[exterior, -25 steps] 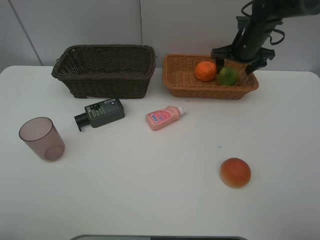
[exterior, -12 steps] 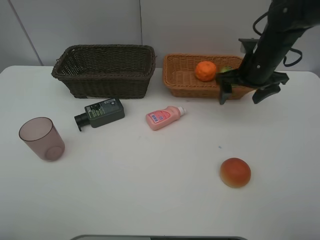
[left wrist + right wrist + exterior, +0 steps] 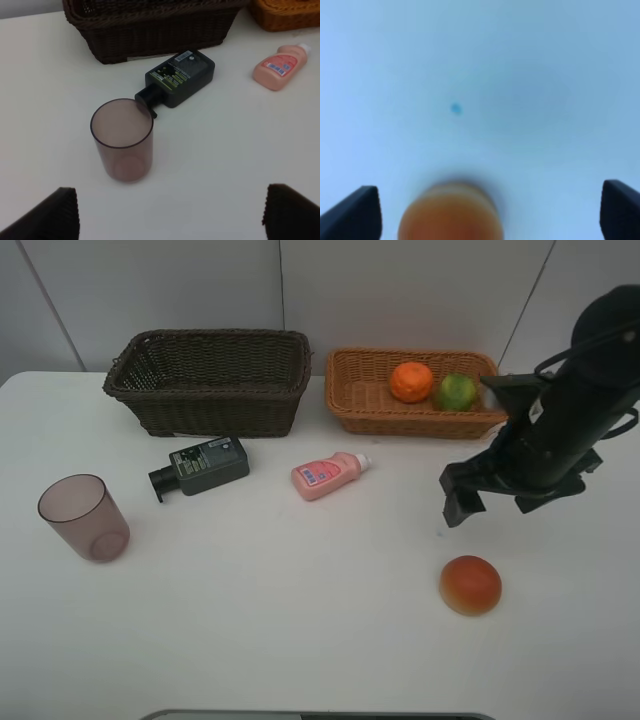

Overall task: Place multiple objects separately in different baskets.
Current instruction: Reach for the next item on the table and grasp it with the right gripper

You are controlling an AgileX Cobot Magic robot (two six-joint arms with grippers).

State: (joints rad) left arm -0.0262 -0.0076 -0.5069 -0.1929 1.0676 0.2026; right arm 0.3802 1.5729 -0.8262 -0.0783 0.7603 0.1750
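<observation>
The right gripper (image 3: 493,498) hovers near the red-orange round fruit (image 3: 470,584) on the white table (image 3: 300,640), jaws spread wide, gripping nothing; the orange (image 3: 411,381) and green oval fruit (image 3: 455,392) sit side by side in the shallow orange-tan wicker basket (image 3: 360,400); the left gripper (image 3: 167,212), jaws likewise wide apart, faces the translucent mauve cup (image 3: 122,140).
</observation>
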